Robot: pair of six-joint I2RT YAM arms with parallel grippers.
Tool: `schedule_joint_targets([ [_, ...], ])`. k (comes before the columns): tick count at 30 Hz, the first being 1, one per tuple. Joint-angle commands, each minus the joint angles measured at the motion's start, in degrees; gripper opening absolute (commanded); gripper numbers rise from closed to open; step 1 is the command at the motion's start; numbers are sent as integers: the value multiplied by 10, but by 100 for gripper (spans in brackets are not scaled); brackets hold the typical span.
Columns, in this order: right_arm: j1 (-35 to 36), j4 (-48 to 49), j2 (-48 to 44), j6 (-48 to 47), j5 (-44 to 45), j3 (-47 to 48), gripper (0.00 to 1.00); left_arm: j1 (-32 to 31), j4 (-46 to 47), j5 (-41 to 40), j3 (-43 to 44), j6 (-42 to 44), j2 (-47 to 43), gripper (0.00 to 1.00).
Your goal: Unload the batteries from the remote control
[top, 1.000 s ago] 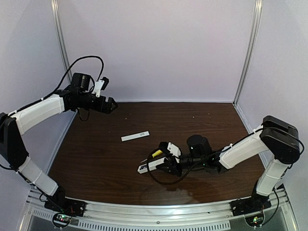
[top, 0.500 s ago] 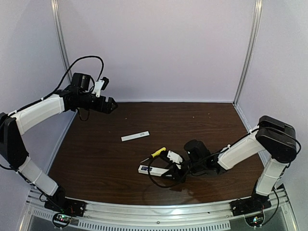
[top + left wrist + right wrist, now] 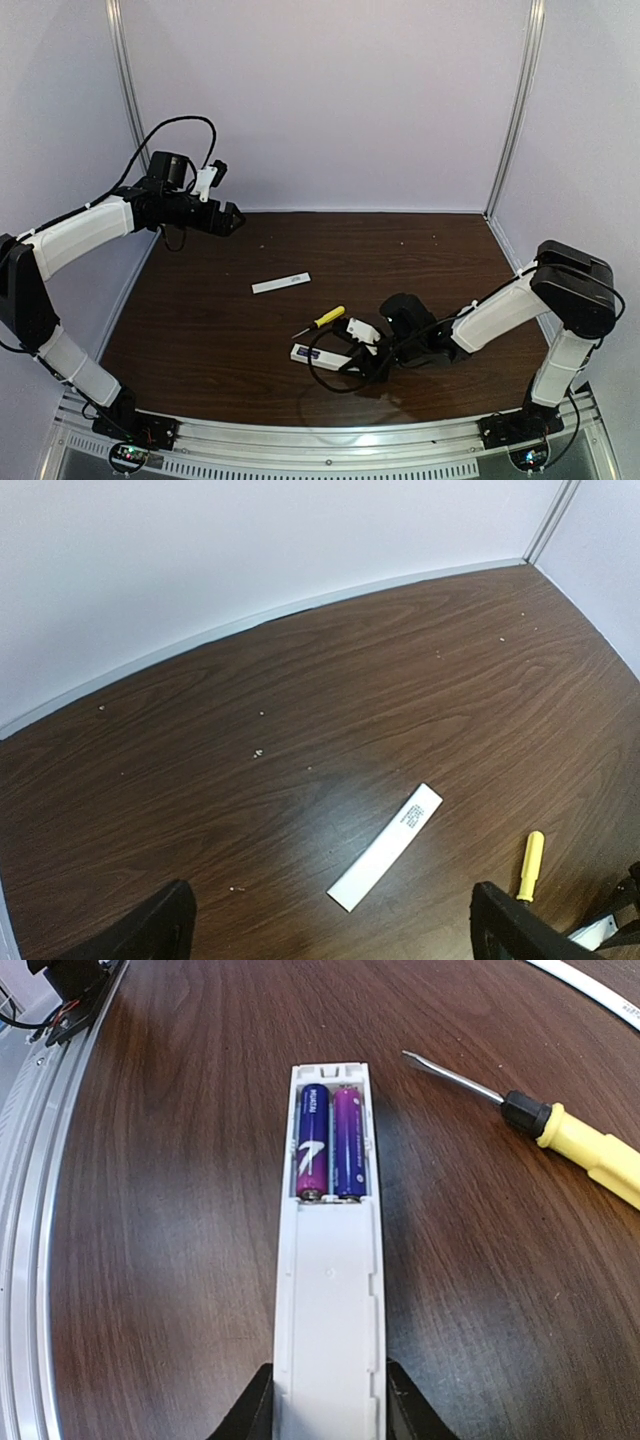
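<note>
- Pale lilac walls enclose a dark wood-grain table.
- The remote control lies flat on the table, near the front edge and a little right of centre, with its back facing up and its cover off.
- The right gripper is low over the table and clamped on the remote control's right end, one finger pressed to each long side.
- Two purple batteries sit side by side in the open compartment at the remote control's left end.
- A yellow-handled screwdriver lies just beyond the remote control, not touching it.
- A flat white cover strip lies farther back and to the left, apart from both.
- The left gripper hangs raised at the far left, its fingers spread wide and holding nothing.
</note>
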Motion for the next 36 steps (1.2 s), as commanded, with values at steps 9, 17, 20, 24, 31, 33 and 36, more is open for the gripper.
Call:
schedule_joint_targets([
  [9,3,-106,-5,-36,68,35,49,-3,15,19,1,12,-13,97],
  [17,4,-186,-9,-85,131,70,57,-3,10,28,3,15,-15,97],
  [20,3,-203,-14,-95,149,78,59,-3,9,30,4,16,-16,97],
  [24,4,-227,-16,-103,174,91,67,-3,7,34,5,17,-17,97],
  [31,0,-230,-29,-100,207,94,82,-3,7,39,5,18,-14,97],
  [33,-3,-242,-34,-98,216,91,82,-3,7,40,5,18,-14,97],
  [36,-8,-243,-50,-95,214,86,83,-3,7,44,5,18,-13,97],
])
